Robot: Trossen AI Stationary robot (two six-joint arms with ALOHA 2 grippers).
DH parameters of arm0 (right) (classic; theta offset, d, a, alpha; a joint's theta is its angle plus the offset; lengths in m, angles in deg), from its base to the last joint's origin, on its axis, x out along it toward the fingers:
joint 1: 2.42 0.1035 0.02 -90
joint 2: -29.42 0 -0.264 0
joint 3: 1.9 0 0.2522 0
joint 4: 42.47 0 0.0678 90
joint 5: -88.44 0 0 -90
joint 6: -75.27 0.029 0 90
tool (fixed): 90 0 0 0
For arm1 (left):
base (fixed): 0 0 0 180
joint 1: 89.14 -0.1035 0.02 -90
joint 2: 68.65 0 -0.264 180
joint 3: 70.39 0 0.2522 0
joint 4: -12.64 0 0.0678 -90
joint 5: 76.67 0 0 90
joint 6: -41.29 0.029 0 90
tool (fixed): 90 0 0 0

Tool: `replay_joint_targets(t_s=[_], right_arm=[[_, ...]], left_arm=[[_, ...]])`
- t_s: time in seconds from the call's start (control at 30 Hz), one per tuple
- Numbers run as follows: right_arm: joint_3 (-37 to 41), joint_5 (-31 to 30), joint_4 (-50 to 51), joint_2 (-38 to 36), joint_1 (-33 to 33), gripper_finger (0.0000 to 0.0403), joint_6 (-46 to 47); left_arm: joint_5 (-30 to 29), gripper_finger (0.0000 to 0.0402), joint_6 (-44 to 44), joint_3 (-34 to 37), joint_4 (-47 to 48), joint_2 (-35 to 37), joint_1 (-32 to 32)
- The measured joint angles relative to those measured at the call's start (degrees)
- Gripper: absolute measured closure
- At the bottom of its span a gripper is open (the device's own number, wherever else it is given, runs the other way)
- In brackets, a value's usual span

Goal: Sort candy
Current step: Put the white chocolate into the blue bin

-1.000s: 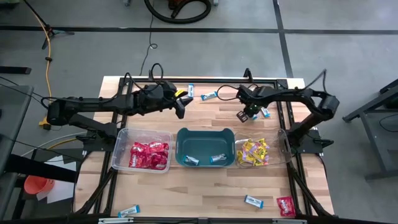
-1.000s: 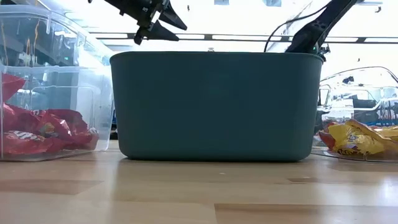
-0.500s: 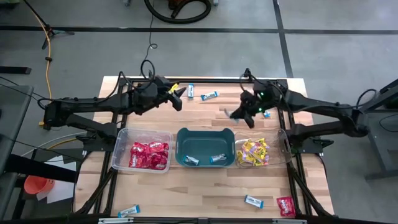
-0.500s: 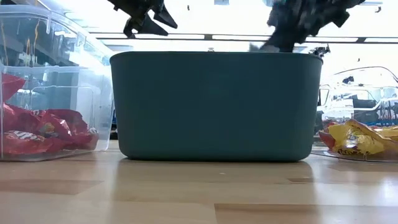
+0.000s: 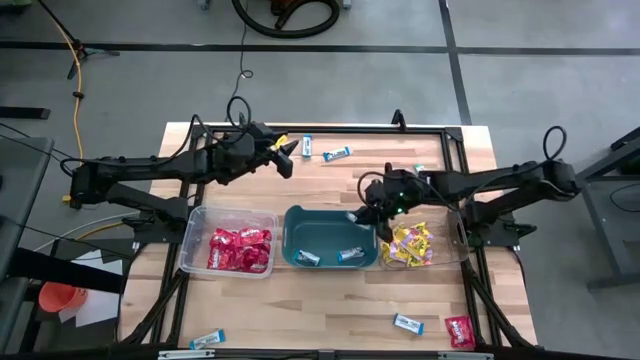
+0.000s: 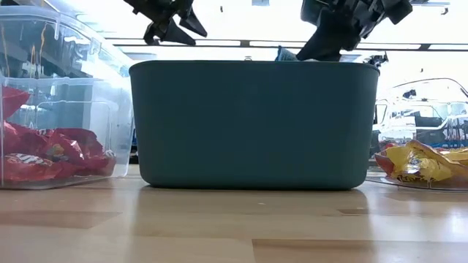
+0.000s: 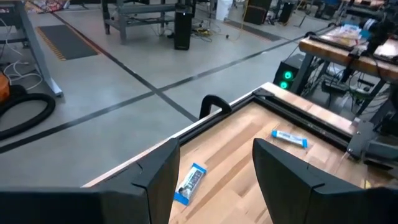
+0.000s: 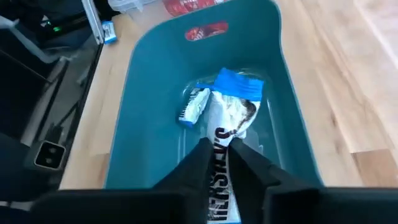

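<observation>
While the right claw hangs over the far right corner of the teal tub, it grips a blue-and-white candy packet between its fingers, the packet pointing down into the tub. In the right wrist view, two more blue-and-white packets lie on the tub's floor below it. In the low view this claw sits just above the tub's rim.

The left claw hovers over the far left part of the bench, its fingers spread apart and holding nothing. Just beyond it, two blue-and-white packets lie on the wood: one near the claw, another a little to the right.

The clear bin on the left holds a heap of red candy. The clear bin on the right holds yellow candy. On the near side of the bench lie a blue-and-white packet at the left, another at the right, and a red packet beside it.
</observation>
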Motion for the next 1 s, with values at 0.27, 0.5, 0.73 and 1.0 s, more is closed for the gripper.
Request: replay_joint_targets(t_s=[0.27, 0.5, 0.73, 1.0], right_arm=[[-0.5, 1.4, 0.7, 0.1, 3.1, 0.0214, 0.8], [-10.2, -2.0, 7.1, 1.2, 5.3, 0.0152, 0.9], [-22.9, -3.4, 20.3, 4.6, 8.0, 0.0151, 6.7], [-27.8, -3.4, 24.2, 6.8, 11.8, 0.0151, 15.0]], left_arm=[[3.1, 0.0211, -0.1, 0.0, 5.6, 0.0, 0.1], [10.1, 0.0211, 1.3, 0.0, 13.6, 0.0, 0.1], [15.1, 0.0211, 5.8, 0.0, 14.6, 0.0, 0.1], [24.5, 0.0211, 1.7, 0.0, 7.1, 0.0, 5.8]])
